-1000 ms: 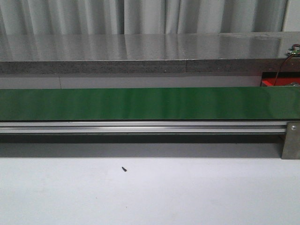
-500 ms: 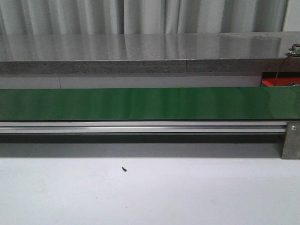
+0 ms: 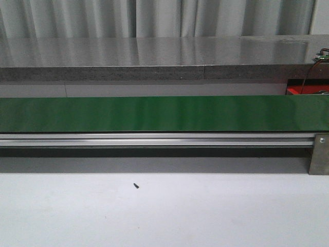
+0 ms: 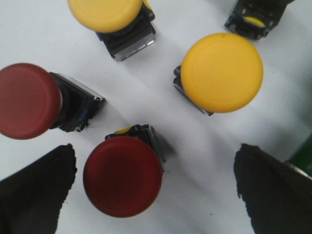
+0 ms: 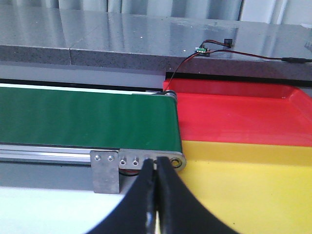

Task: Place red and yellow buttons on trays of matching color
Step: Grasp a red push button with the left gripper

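Note:
In the left wrist view my left gripper (image 4: 155, 168) is open above a white surface. A red button (image 4: 122, 175) stands between its black fingers (image 4: 36, 190), nearer one of them, untouched. Another red button (image 4: 27, 100) stands upright close by. Two yellow buttons (image 4: 222, 72) (image 4: 106, 12) sit farther off, and part of another (image 4: 251, 19) shows at the frame's edge. In the right wrist view my right gripper (image 5: 156, 163) is shut on nothing, near the conveyor's end. The red tray (image 5: 234, 114) and the yellow tray (image 5: 243, 185) lie beside it. Neither gripper shows in the front view.
A green conveyor belt (image 3: 154, 113) with an aluminium rail (image 3: 154, 139) runs across the table in the front view. Behind it is a grey stone shelf (image 3: 154, 51). A small dark screw (image 3: 136, 185) lies on the white table. Wires and a small circuit board (image 5: 202, 48) rest on the shelf.

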